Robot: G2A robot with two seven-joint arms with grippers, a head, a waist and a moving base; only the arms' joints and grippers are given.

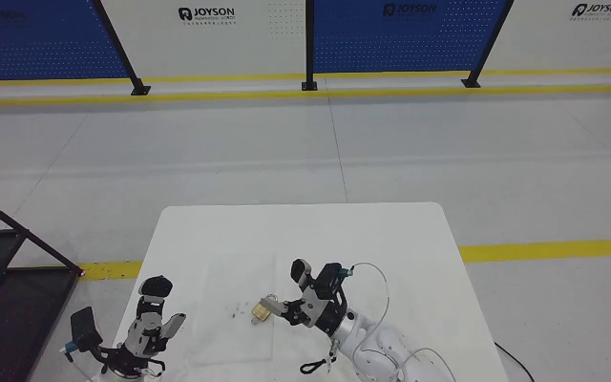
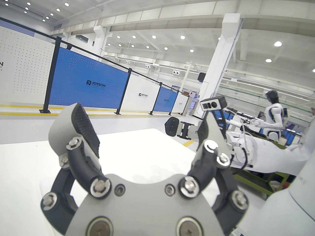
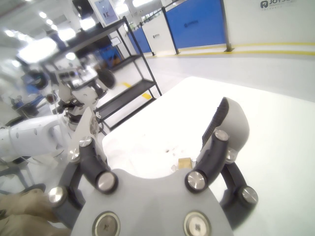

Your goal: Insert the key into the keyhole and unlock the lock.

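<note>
White table [image 1: 382, 239], brass lock [image 1: 260, 311] near open right tool [image 3: 155, 114], left tool [image 2: 142, 124] open, black rack [image 3: 128, 96] alongside.

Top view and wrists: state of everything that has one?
left end effector: open, empty.
right end effector: open, empty, close to the lock.
lock: lying on the table, not gripped; locked or unlocked cannot be told.

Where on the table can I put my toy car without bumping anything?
The far half of the table, beyond the lock, is bare. It is crowded along the near edge: left end effector, lock, right end effector.
</note>
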